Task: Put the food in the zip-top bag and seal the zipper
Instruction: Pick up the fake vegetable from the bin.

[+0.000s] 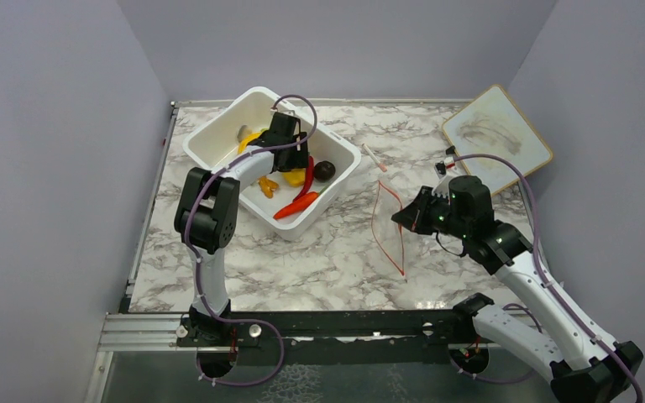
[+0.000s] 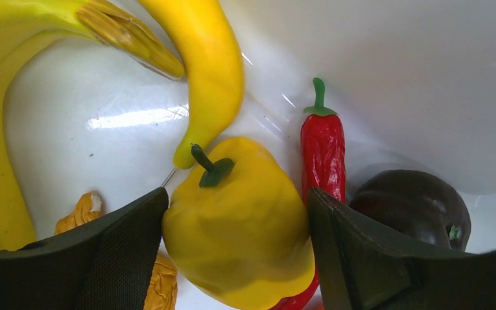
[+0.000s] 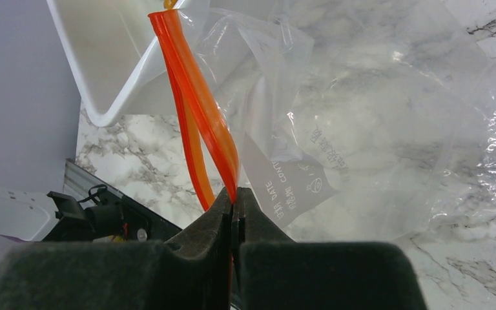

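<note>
The food lies in a white tub (image 1: pixel 218 119). A yellow pepper (image 2: pixel 239 219) sits between the wide-spread pads of my left gripper (image 2: pixel 237 197), which stand close against its two sides; it rests on the tub floor. Around it are a banana (image 2: pixel 213 64), a red chili (image 2: pixel 323 152), a dark brown fruit (image 2: pixel 413 206) and orange bits (image 2: pixel 87 210). An orange carrot (image 1: pixel 296 206) lies nearer the tub's front. My right gripper (image 3: pixel 234 200) is shut on the red-orange zipper (image 3: pixel 197 84) of the clear zip-top bag (image 3: pixel 374 129), holding it upright right of the tub, its mouth toward the tub.
A wood-framed whiteboard (image 1: pixel 495 134) lies at the back right. A small white-and-red pen (image 1: pixel 374 158) rests between it and the tub. The tub's walls enclose my left gripper (image 1: pixel 296 172). Grey walls stand on three sides of the marble table (image 1: pixel 319 269).
</note>
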`<state>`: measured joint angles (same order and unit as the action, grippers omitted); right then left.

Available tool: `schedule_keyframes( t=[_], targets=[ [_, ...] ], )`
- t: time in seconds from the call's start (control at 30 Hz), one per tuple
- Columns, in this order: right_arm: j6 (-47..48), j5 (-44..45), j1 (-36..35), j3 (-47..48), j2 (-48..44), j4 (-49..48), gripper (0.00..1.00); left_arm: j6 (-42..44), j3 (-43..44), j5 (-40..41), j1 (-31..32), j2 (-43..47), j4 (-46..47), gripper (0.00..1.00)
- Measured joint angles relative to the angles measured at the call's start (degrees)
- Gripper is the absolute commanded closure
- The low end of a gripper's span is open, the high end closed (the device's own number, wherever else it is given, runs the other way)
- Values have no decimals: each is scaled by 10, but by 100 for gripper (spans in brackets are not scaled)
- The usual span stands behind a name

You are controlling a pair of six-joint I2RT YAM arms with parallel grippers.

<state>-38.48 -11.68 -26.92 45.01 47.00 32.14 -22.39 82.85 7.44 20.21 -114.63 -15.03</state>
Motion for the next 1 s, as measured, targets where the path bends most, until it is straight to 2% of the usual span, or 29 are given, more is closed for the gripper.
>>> schedule_keyframes(
  t=[0.4, 0.63, 1.0],
  targets=[
    [-4, -13, 0, -11, -3, 1, 99, 1, 1, -10, 0, 1, -4, 54],
    [-17, -23, 0, -14, -5, 2, 99, -3, -6, -21, 0, 45, -24, 59],
    [-19, -27, 0, -22, -5, 8, 99, -11, -75, -70, 0, 244, -26, 60]
  ],
)
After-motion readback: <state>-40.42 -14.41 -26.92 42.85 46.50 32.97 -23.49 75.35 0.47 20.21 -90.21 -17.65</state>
